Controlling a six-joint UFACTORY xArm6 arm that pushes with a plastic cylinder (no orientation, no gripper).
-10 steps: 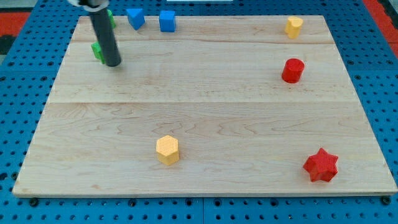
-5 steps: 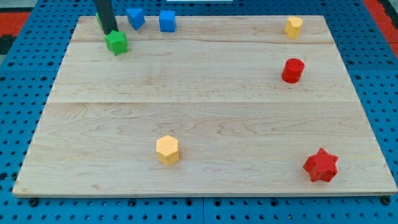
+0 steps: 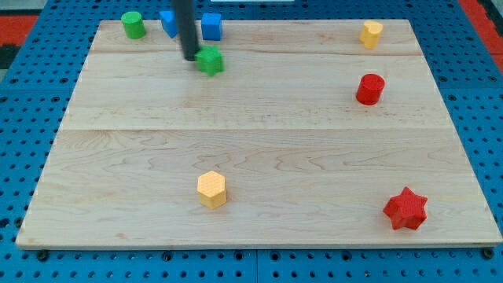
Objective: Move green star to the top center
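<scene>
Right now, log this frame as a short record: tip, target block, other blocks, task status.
tip: my tip sits at the green star's left edge
target: green star, upper left of centre, just below the blue blocks
neighbours: blue blocks at the top edge, green cylinder in the top-left corner
right side: yellow block, red cylinder, red star
bottom centre: yellow hexagon
status: not yet at top centre

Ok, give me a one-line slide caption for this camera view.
My tip sits just left of the green star, near the wooden board's top edge, below two blue blocks.
</scene>
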